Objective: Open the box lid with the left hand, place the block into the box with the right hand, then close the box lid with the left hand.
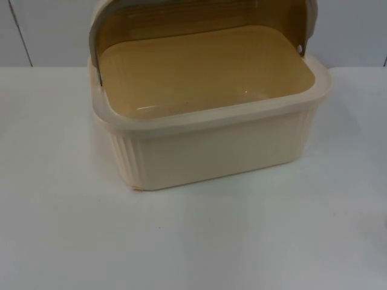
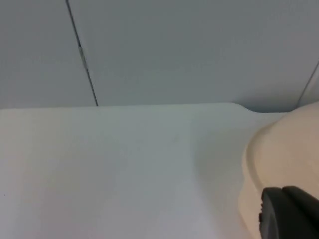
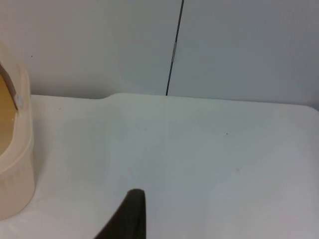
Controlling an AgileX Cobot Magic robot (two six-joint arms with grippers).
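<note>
Box (image 1: 211,130) first, in the top view: a cream plastic tub with rounded corners, a broad rim and fine vertical ribs on its front wall, standing on the white table (image 1: 193,241) toward the far side, close to the grey partition wall (image 1: 48,30). Its long axis runs across the table, slightly skewed, the right end farther back. Its lid (image 1: 205,18), opaque, cream outside and tan-brown inside, is swung up and back, leaving the smooth tan interior open.

Left wrist view: the left gripper's black fingertip (image 2: 289,211) sits just beside the box's rounded cream end (image 2: 279,164); whether the fingers are open or closed cannot be told.

Right wrist view: the right gripper's dark fingertip (image 3: 127,219) rests over bare table, apart from the box's corner (image 3: 17,169); its finger state cannot be told either.
</note>
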